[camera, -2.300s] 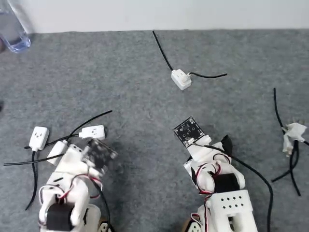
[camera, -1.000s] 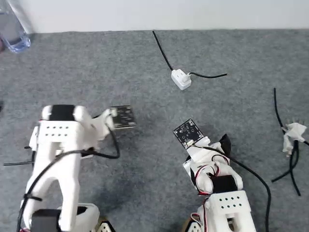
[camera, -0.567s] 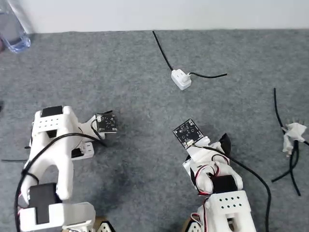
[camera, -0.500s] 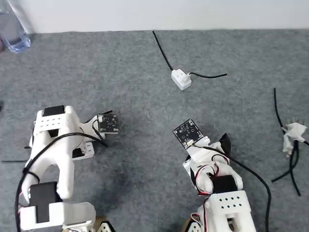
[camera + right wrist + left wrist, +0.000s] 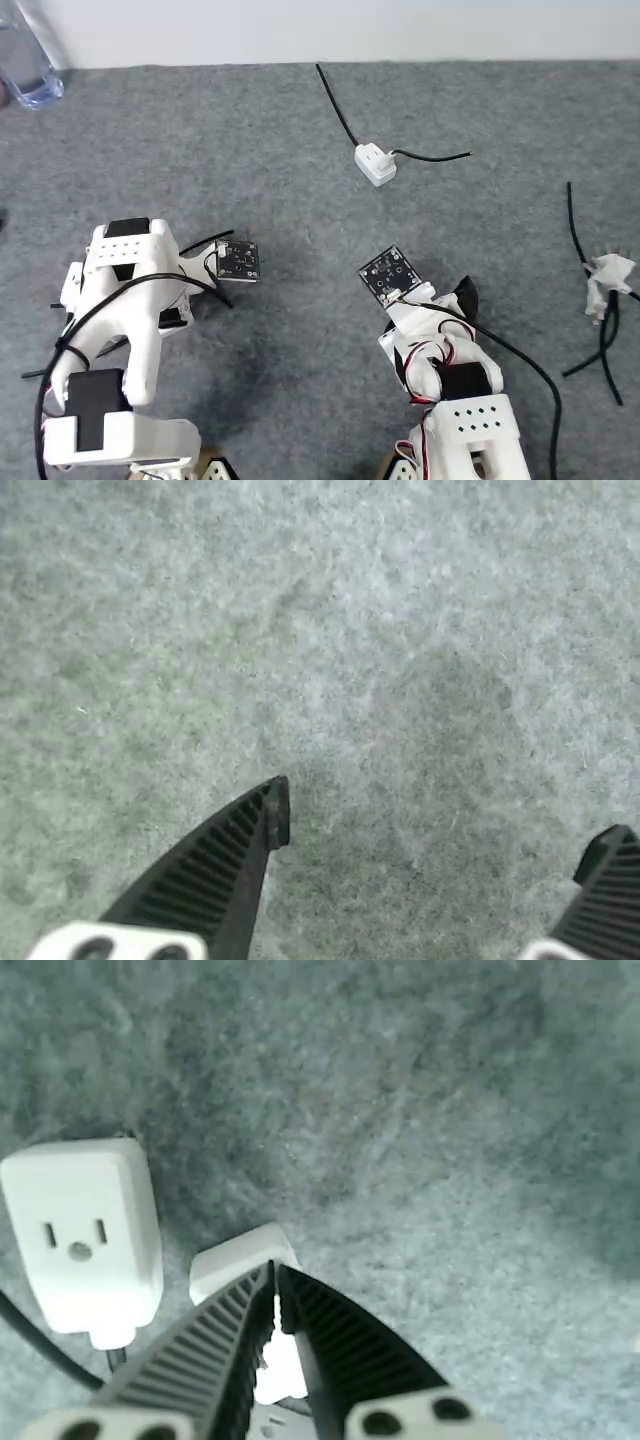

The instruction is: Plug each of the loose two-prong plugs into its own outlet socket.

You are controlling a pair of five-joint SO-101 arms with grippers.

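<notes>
White hard-plastic two-prong plug (image 5: 230, 1260), at eight o'clock on the grey felt table (image 5: 300, 130) just beside a white square socket block (image 5: 85, 1235), looks light, stiff and slippery, best gripped across its flat sides; left gripper (image 5: 276, 1270) has jaws nearly pressed together over it; right gripper (image 5: 445, 810) has jaws spread.

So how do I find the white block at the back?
Look across the grey carpet toward the white wall. Near the middle lies the small white block, black cords leaving two sides. Unlike the tangled white piece at the right edge, it lies alone.
</notes>
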